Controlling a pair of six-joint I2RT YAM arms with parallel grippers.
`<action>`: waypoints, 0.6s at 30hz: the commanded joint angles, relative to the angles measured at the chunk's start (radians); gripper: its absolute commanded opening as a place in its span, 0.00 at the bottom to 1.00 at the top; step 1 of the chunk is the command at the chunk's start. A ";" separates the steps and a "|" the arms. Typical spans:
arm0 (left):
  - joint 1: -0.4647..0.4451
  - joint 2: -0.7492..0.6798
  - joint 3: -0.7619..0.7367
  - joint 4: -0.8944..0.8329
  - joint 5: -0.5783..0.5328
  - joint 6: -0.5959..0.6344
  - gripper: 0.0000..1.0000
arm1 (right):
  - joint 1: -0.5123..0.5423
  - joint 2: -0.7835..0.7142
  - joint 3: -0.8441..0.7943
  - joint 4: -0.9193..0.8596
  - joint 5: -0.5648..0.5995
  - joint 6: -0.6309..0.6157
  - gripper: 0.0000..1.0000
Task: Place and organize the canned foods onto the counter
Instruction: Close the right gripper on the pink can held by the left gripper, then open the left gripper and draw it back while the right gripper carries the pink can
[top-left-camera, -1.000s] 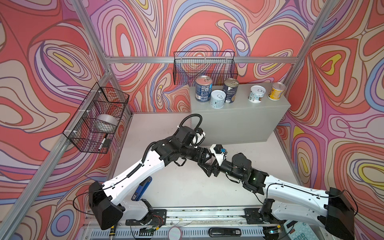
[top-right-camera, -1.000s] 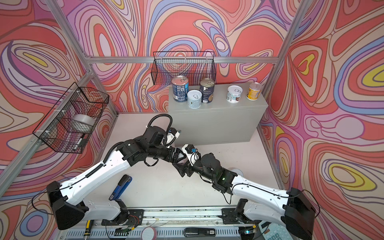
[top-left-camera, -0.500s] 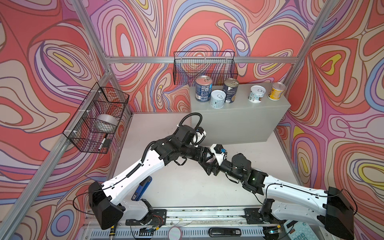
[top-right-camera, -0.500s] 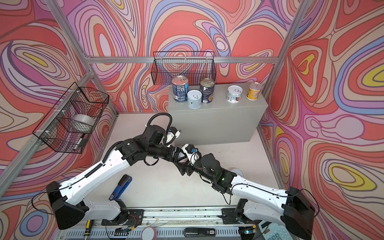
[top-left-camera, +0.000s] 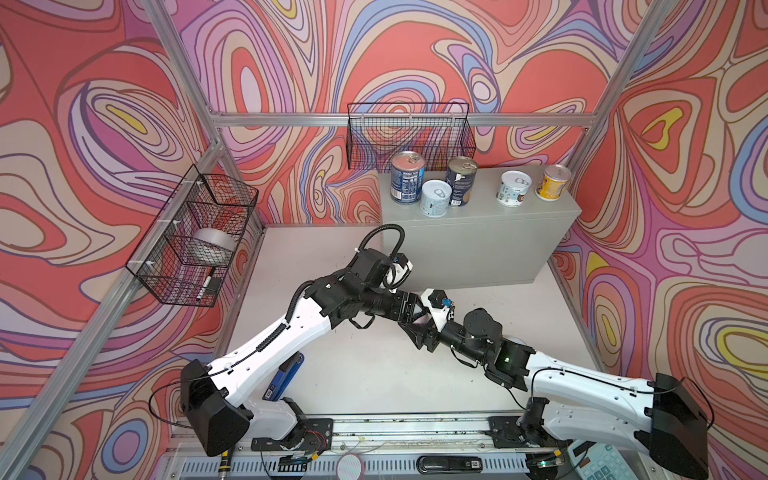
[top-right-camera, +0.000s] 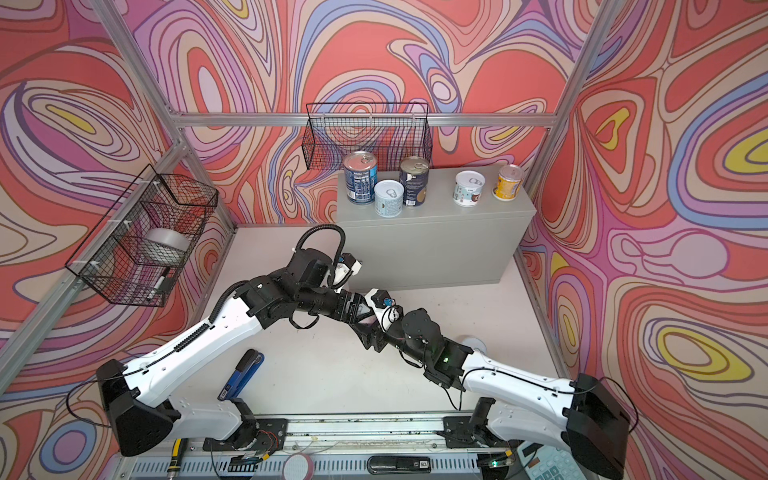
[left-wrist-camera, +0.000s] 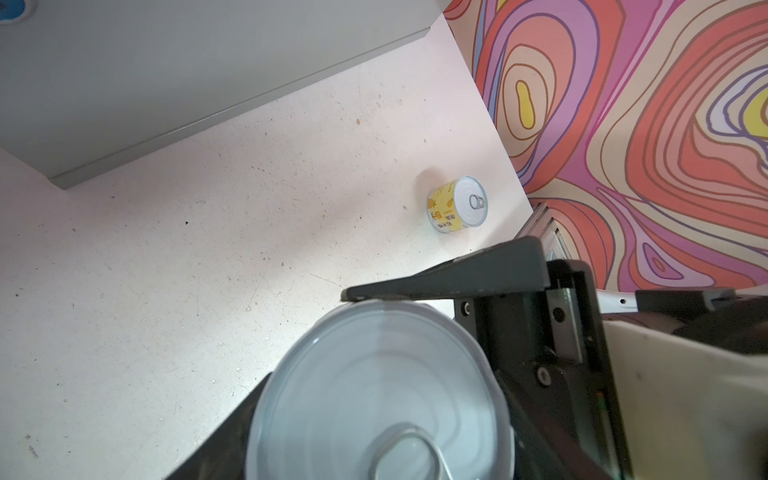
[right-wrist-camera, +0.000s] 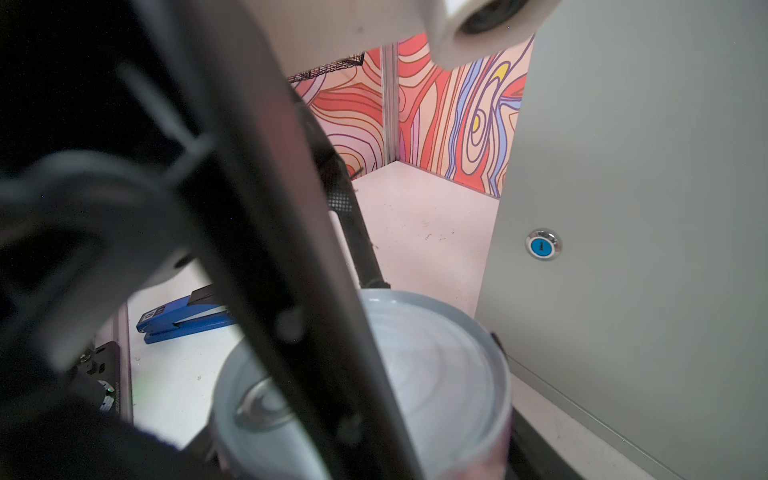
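Grey counter (top-left-camera: 478, 245) at one o'clock carrying five upright cans (top-left-camera: 435, 198), left gripper (top-left-camera: 413, 311) at centre clamped on a pink can (left-wrist-camera: 374, 395), right gripper (top-left-camera: 424, 332) straddling it, its grip impossible to tell, yellow can (left-wrist-camera: 457, 204) on floor at four o'clock.

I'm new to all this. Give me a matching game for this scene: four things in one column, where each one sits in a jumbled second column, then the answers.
Things:
1. silver tape roll
2. blue stapler
3. pale blue tin
4. tin between the arms

Places:
A. standing on top of the grey cabinet
B. gripped in the left pincer
C. lying on the white table
D. inside the wire basket on the left wall

Pairs: 1-D, 2-C, 3-A, 4-B
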 joint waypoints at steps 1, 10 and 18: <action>0.014 -0.004 0.004 0.071 0.021 -0.024 0.53 | 0.003 -0.023 -0.011 0.015 0.038 0.016 0.61; 0.015 -0.034 -0.011 0.062 -0.075 -0.044 1.00 | 0.001 -0.048 -0.023 0.005 0.085 0.028 0.57; 0.025 -0.074 -0.023 0.016 -0.190 -0.044 1.00 | 0.002 -0.104 -0.013 -0.047 0.094 0.012 0.56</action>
